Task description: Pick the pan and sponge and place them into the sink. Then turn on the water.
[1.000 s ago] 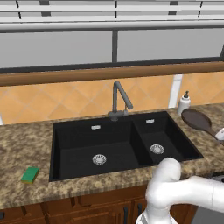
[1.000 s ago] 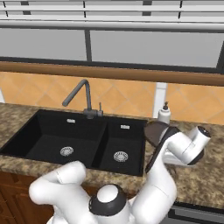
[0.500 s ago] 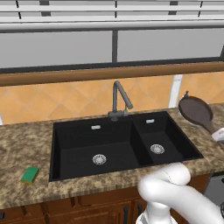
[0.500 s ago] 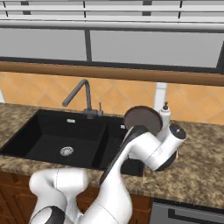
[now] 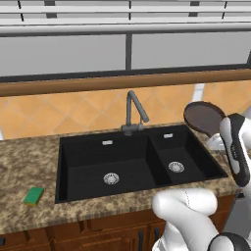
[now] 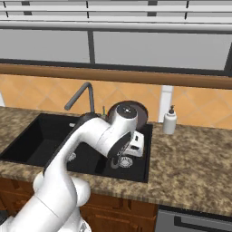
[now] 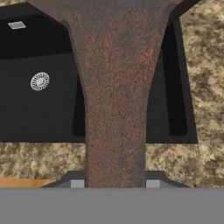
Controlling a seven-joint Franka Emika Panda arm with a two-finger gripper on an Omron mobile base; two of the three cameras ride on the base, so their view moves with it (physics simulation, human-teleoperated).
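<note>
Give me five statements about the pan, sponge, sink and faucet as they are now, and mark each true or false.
1. The gripper holds the pan by its handle, off the counter. True.
2. The sponge lies in the sink's wide basin. False: it is on the counter, left of the sink.
3. Water runs from the faucet. False: no stream shows.
4. Both basins hold nothing but their drains. True.
5. The pan rests flat on the counter. False: it is held tilted in the air near the narrower basin.
</note>
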